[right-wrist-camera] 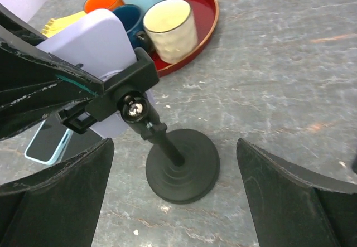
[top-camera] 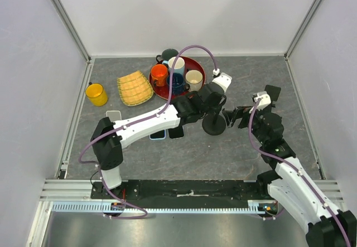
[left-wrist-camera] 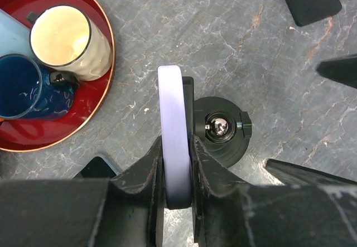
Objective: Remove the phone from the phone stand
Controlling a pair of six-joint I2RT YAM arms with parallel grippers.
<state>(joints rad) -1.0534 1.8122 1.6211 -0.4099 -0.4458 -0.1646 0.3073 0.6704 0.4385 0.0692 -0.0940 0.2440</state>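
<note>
While L hand (left-wrist-camera: 177,166) grips phone (left-wrist-camera: 173,113) in stand (right-wrist-camera: 181,166), R hand (right-wrist-camera: 175,199) open

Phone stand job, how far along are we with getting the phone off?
Done: the left gripper is clamped on the lavender phone. In hand: the phone sits in the phone stand clamp, not yet lifted; the right gripper is open to the right of the stand. Left: pull the phone clear.
</note>
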